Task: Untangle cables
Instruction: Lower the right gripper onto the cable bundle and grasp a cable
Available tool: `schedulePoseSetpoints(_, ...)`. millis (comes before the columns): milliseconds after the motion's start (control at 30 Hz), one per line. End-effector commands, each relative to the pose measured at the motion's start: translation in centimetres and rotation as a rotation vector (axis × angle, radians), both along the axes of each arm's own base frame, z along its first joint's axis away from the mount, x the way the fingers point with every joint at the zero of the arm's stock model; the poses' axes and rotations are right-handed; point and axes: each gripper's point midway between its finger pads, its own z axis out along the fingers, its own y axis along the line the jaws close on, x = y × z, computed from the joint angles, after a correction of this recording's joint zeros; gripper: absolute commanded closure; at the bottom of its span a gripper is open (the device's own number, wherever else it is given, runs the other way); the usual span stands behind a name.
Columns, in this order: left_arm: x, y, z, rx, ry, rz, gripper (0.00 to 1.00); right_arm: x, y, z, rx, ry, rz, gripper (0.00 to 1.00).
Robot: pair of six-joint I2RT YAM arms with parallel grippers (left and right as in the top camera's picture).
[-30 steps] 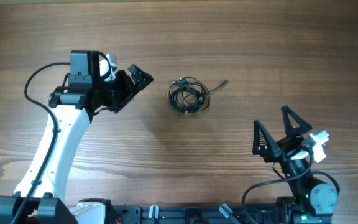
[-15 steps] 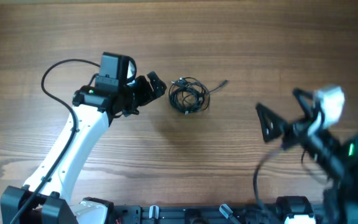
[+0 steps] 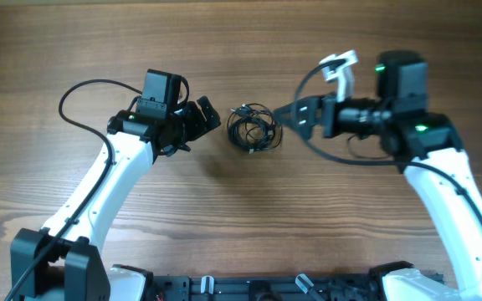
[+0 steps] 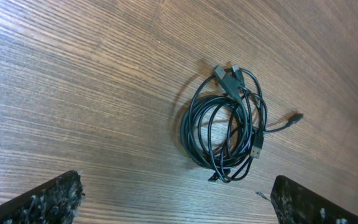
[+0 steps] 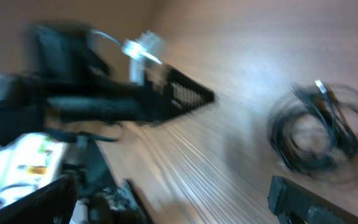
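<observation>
Wooden table [image 3: 241, 42] seen from above. A small coiled bundle of thin black cables [image 3: 253, 127] lies near its middle, between two grippers. The left gripper [image 3: 201, 124] is just beside it, fingers spread wide. The right gripper [image 3: 294, 119], close opposite, is likewise spread.

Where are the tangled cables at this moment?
In the overhead view, the cables lie bunched on the wooden table, slightly above its centre, between the left gripper and the right gripper.
</observation>
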Motion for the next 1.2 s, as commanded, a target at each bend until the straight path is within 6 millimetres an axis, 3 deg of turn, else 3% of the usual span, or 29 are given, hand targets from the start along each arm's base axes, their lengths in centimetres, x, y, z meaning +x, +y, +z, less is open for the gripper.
schedulePoseSetpoints(0, 0.5, 0.0, 0.2, 0.007, -0.014, 0.013, 0.0, 2.8, -1.8, -1.4, -0.288, 0.024, -0.217, 0.0)
schedulePoseSetpoints(100, 0.7, 0.0, 0.3, 0.005, -0.022, 0.013, 0.0, 3.3, -3.3, -1.7, -0.444, 0.12, -0.27, 0.0)
schedulePoseSetpoints(200, 0.7, -0.1, 0.3, 0.004, -0.024, 0.013, 0.0, 4.5, -2.3, -2.9, -0.424, 0.145, -0.246, 0.0)
schedulePoseSetpoints(300, 0.7, -0.1, 0.3, 0.004, -0.024, 0.013, 0.0, 5.4, -1.1, -6.1, -0.414, 0.226, -0.261, 0.0)
schedulePoseSetpoints(367, 0.7, -0.1, 0.3, 0.004, -0.024, 0.013, 0.0, 6.2, -0.7, -9.3, -0.408, 0.351, -0.322, 0.01)
schedulePoseSetpoints(467, 0.7, -0.1, 0.3, 0.004, -0.024, 0.013, 0.0, 6.4, -0.4, -13.6, -0.423, 0.514, -0.369, 0.24)
schedulePoseSetpoints(600, 1.0, 0.5, 0.2, 0.035, -0.033, 0.031, 0.0, 4.8, 1.9, -16.6, -0.461, 0.524, -0.185, 0.33)
schedulePoseSetpoints(733, 1.1, 3.1, -0.2, 0.089, -0.003, 0.23, 0.0, 4.0, 4.0, -17.9, -0.538, 0.408, -0.055, 0.36)
schedulePoseSetpoints(867, 0.6, 6.5, -0.9, 0.043, 0.088, 0.487, 0.0, 5.1, 3.0, -18.8, -0.714, 0.283, -0.12, 0.35)
schedulePoseSetpoints(967, 0.0, 9.0, -1.3, 0.044, 0.135, 0.564, 0.0, 5.1, 4.7, -18.5, -0.707, 0.163, 0.024, 0.31)
schedulePoseSetpoints(1167, 0.0, 10.2, -1.2, -0.057, 0.177, 0.602, 0.0, 6.7, 5.9, -18.0, -0.723, 0.032, 0.029, 0.32)
